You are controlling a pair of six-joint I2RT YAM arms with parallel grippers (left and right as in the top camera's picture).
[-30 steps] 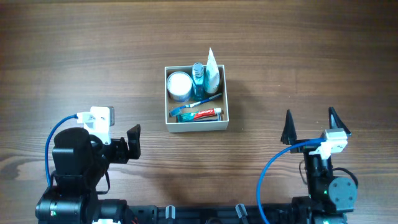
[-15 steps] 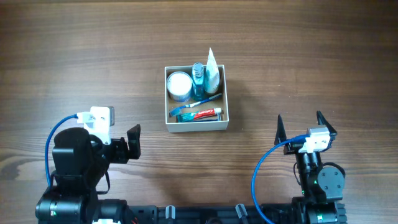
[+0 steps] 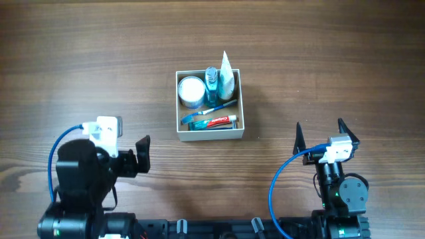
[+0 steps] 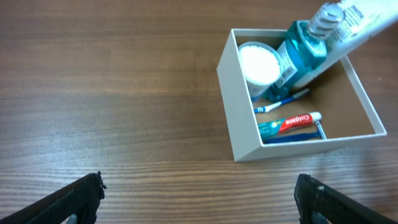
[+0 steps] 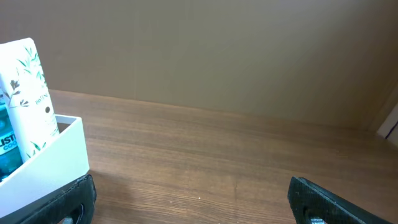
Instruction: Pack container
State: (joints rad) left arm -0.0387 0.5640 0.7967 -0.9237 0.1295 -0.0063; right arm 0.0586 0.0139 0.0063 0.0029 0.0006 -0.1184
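Note:
The container (image 3: 241, 99) is a square white-walled box with a brown inside at the table's middle. It holds a round white jar (image 3: 192, 91), a blue mouthwash bottle (image 3: 211, 81), a white tube (image 3: 226, 76), a blue toothbrush (image 3: 211, 110) and a toothpaste tube (image 3: 214, 121). The left wrist view shows the container (image 4: 239, 118) and its contents ahead on the right. The right wrist view shows one corner of the container (image 5: 59, 158) with the white tube (image 5: 28, 93). My left gripper (image 3: 142, 154) is open and empty, near left of the box. My right gripper (image 3: 320, 133) is open and empty, near right of it.
The brown wooden table (image 3: 86, 60) carries nothing else. A tan wall (image 5: 205, 50) stands behind the table in the right wrist view. The arm bases sit at the near edge.
My right gripper drew back toward the near edge and a little left one second ago, then stayed. My left arm shifted very slightly. The container and its contents have not moved.

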